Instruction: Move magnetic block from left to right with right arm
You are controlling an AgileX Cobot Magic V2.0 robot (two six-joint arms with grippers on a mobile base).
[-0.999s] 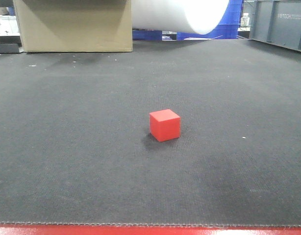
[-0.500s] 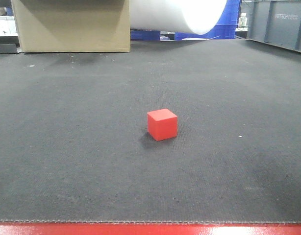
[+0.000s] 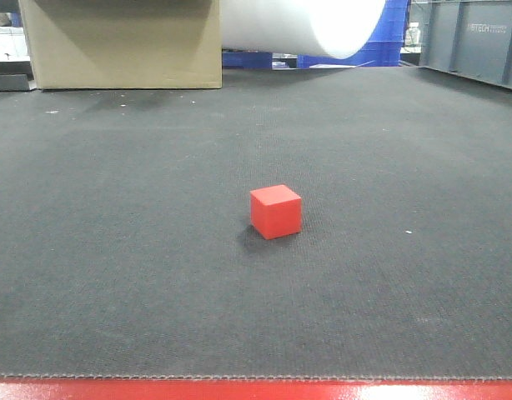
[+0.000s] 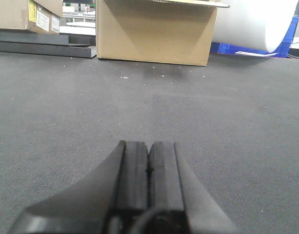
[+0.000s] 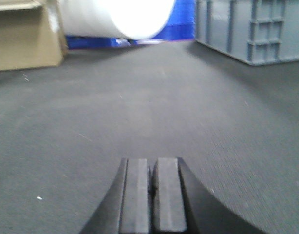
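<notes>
Red little cube block (image 3: 276, 212) alone mid dark grey mat (image 3: 114, 250), same spot as before, untouched; left claw (image 4: 148, 161) and right claw (image 5: 150, 185) pinched together, well above mat.

The tabletop (image 3: 114, 250) wears dark grey woven cloth, rough and matt. The magnetic block (image 3: 276, 212) is red, matt and smooth-faced. The cardboard box (image 3: 122, 46) is dull tan paperboard. The fingers (image 4: 138, 170) carry black matt rubbery pads.
</notes>
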